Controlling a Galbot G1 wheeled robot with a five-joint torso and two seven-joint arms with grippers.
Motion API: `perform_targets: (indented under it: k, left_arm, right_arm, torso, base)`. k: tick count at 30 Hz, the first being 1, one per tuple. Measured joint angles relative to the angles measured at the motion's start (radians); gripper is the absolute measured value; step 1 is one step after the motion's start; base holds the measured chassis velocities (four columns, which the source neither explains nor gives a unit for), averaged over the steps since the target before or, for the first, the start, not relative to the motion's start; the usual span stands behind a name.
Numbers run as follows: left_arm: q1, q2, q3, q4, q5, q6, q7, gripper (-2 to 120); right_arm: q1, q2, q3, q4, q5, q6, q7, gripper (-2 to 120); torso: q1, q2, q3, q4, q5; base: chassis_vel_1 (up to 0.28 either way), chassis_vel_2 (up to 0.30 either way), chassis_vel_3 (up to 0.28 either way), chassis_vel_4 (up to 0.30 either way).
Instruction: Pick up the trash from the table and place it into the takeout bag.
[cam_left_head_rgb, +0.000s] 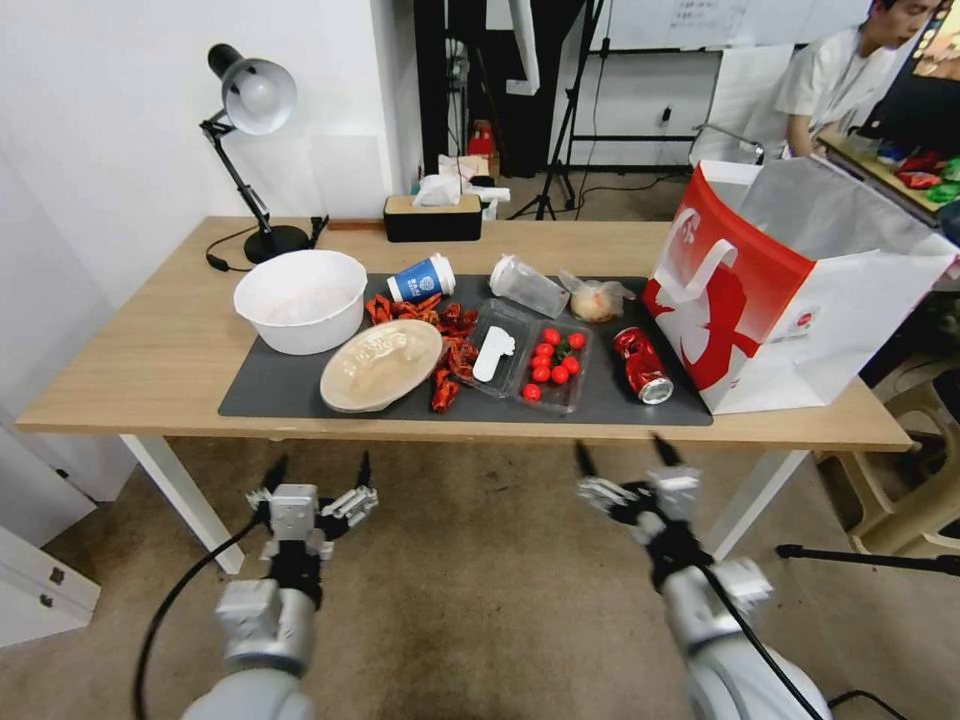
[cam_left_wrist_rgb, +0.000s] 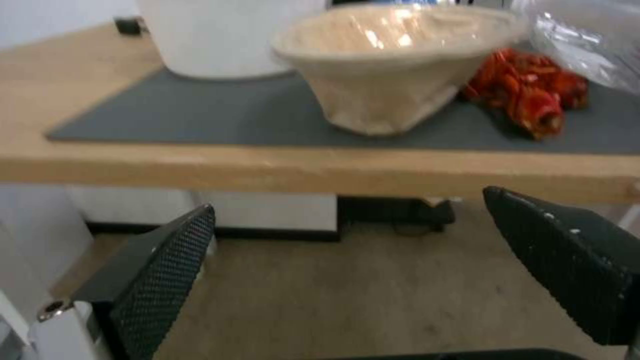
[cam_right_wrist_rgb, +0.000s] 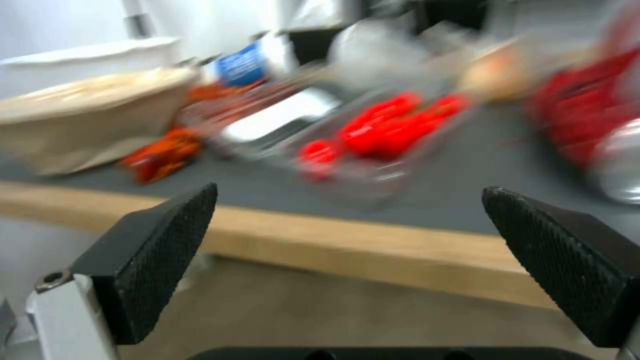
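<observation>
Both grippers hang at about tabletop height on the near side of the tabletop (cam_left_head_rgb: 150, 360), short of its edge: the left gripper (cam_left_head_rgb: 318, 475) in front of the near left part of the dark grey mat (cam_left_head_rgb: 290, 395), the right gripper (cam_left_head_rgb: 625, 462) in front of the near right part, each with jaws spread wide and holding nothing. By the look of it, the task has not started, since every piece of trash lies on the mat and nothing can be seen going into the takeout bag (cam_left_head_rgb: 790, 290), which stands open at the right end of the tabletop, its silver lining showing. Just left of the bag lies the crushed red drink can (cam_left_head_rgb: 642, 365) on its side. Farther back lie the clear-wrapped food bundle (cam_left_head_rgb: 596, 299), the clear plastic cup (cam_left_head_rgb: 528, 286) and the blue-and-white paper cup (cam_left_head_rgb: 421, 279), all tipped over. Nearer the middle sits a clear tray of cherry tomatoes (cam_left_head_rgb: 553, 365) beside another clear tray (cam_left_head_rgb: 495, 348) holding a white piece, with red crayfish shells (cam_left_head_rgb: 447, 345) scattered to their left. A round tan bowl (cam_left_head_rgb: 381, 365) leans at the near left of the mat, and a white bowl (cam_left_head_rgb: 300, 300) stands behind it. I judge that all the picking and bagging is left to do.
</observation>
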Motion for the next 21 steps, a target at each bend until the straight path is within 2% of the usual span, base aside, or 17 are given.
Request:
perform_targets:
  k: [3,4,6,7,10,21]
  left_arm:
    - [-0.002,-0.001,0.002,0.004,-0.003,-0.009,0.004,100]
    - [-0.002,0.001,0.002,0.004,-0.004,-0.015,0.004,100]
    - [-0.002,0.002,0.002,0.005,-0.005,-0.024,0.006,100]
    - [-0.002,0.003,0.001,0.005,-0.005,-0.032,0.008,100]
    - [0.000,0.006,-0.001,0.005,-0.007,-0.042,0.010,100]
    - [0.004,0.014,-0.007,0.004,-0.008,-0.048,0.014,100]
  right_arm:
    - [0.033,-0.023,-0.011,-0.016,0.045,-0.016,-0.015,100]
    - [0.038,-0.039,0.036,0.011,0.071,-0.012,-0.007,100]
    - [0.037,-0.041,0.048,0.020,0.077,-0.008,-0.004,100]
    - [0.035,-0.041,0.054,0.023,0.080,-0.009,-0.002,100]
    - [0.031,-0.042,0.071,0.031,0.081,-0.009,0.002,100]
    - [0.020,-0.033,0.083,0.042,0.077,-0.004,0.017,100]
  torso:
    - [0.000,0.000,0.000,0.0003,0.0010]
    - [0.000,0.000,0.000,-0.0003,-0.0018]
    - [0.000,0.000,0.000,-0.0009,-0.0018]
    - [0.000,0.000,0.000,-0.0009,0.0001]
    - [0.000,0.000,0.000,-0.0005,-0.0009]
    - [0.000,0.000,0.000,-0.0004,-0.0004]
  base:
    - [0.000,0.000,0.000,0.000]
    - [0.000,0.000,0.000,0.000]
    - [0.000,0.000,0.000,0.000]
    - [0.000,0.000,0.000,0.000]
    - [0.000,0.000,0.000,0.000]
    - [0.000,0.000,0.000,0.000]
